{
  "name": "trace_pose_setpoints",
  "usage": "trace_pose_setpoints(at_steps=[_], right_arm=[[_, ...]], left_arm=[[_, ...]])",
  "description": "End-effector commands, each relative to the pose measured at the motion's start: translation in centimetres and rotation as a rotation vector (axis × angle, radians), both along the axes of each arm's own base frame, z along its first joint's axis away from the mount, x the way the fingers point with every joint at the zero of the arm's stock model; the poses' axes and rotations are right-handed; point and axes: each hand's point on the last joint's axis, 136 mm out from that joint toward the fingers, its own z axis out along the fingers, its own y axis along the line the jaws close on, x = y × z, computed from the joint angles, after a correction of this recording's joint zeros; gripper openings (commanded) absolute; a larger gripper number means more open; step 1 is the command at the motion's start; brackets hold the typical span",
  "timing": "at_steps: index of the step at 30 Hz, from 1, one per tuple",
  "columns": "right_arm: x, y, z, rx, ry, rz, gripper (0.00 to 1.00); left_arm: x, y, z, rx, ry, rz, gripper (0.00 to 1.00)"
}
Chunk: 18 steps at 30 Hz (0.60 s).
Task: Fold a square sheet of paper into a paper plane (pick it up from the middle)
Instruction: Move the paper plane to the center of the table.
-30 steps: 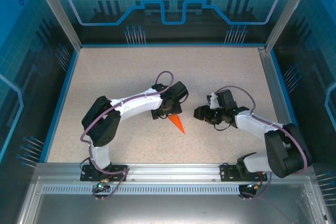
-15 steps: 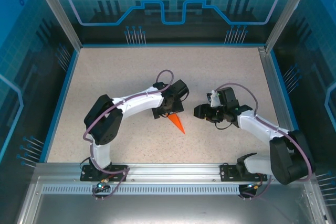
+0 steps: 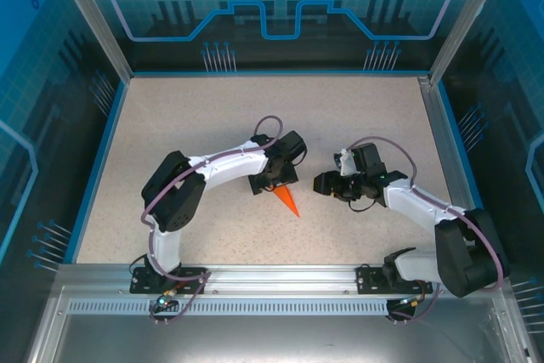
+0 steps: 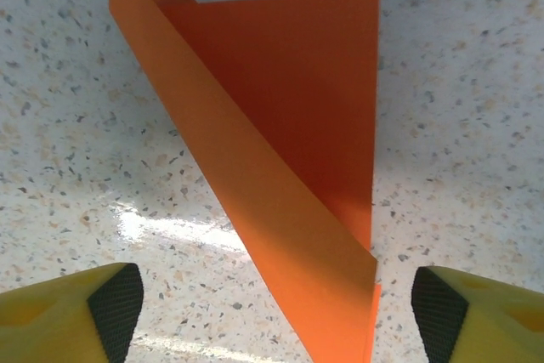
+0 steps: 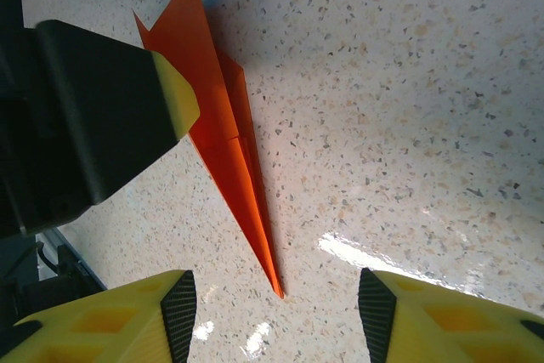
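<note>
A folded orange paper, seemingly light, limp and easily crumpled, lies flat on the table between the left gripper's wide-spread jaws, probably best pinched mid-crease, with the right gripper part-spread and empty nearby.

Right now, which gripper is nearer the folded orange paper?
Left. The left gripper straddles the orange paper, over its wide end; the right gripper stands apart, to its right.
</note>
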Motion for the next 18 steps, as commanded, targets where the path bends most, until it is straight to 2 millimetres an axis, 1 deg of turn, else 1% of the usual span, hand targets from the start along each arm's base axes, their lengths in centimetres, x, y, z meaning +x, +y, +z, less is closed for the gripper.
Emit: trace_pose_setpoints(at_steps=[1, 3, 9, 13, 17, 18], right_arm=[[-0.9, 0.2, -0.7, 0.002, 0.037, 0.027, 0.57], [-0.9, 0.2, -0.9, -0.004, 0.044, 0.027, 0.57], [-0.7, 0.9, -0.6, -0.003, 0.043, 0.040, 0.57], [-0.4, 2.1, -0.7, -0.012, 0.045, 0.079, 0.57], [-0.2, 3.5, -1.1, -0.022, 0.051, 0.128, 0.56], [-0.3, 4.0, -1.2, -0.027, 0.051, 0.147, 0.56]], left_arm=[[0.3, -0.2, -0.4, -0.007, 0.021, 0.014, 0.80], [0.1, 0.2, -0.4, 0.002, 0.022, 0.024, 0.78], [-0.5, 1.0, 0.7, -0.026, -0.013, 0.045, 0.70], [-1.1, 1.7, 0.8, -0.032, -0.029, 0.048, 0.61], [-1.6, 2.2, 0.6, -0.035, -0.029, 0.052, 0.58], [-1.7, 2.2, 0.6, -0.041, -0.035, 0.050, 0.55]])
